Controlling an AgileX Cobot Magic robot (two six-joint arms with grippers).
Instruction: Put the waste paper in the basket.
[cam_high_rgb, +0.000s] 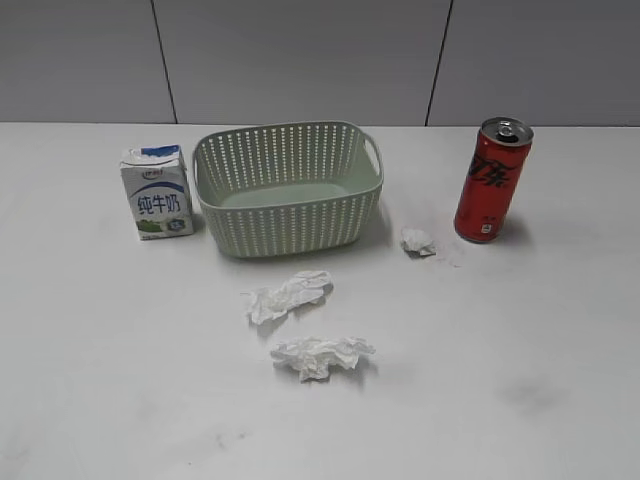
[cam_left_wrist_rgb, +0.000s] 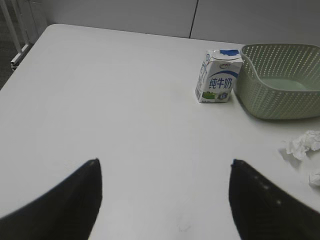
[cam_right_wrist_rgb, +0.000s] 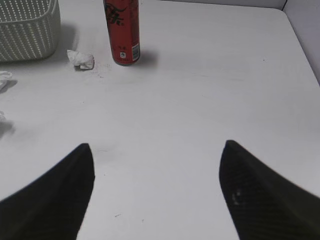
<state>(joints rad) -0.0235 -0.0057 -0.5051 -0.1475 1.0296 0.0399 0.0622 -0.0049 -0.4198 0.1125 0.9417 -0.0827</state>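
Observation:
The pale green slotted basket stands at the back middle of the white table and looks empty; it also shows in the left wrist view and the right wrist view. Two palm-sized crumpled paper wads lie in front of it, one nearer the basket and one closer to me. A much smaller wad lies between basket and can, also in the right wrist view. My left gripper is open and empty over bare table. My right gripper is open and empty. Neither gripper shows in the exterior view.
A white-and-blue milk carton stands left of the basket. A tall red can stands to the right, close to the small wad. The table's left edge and right edge show in the wrist views.

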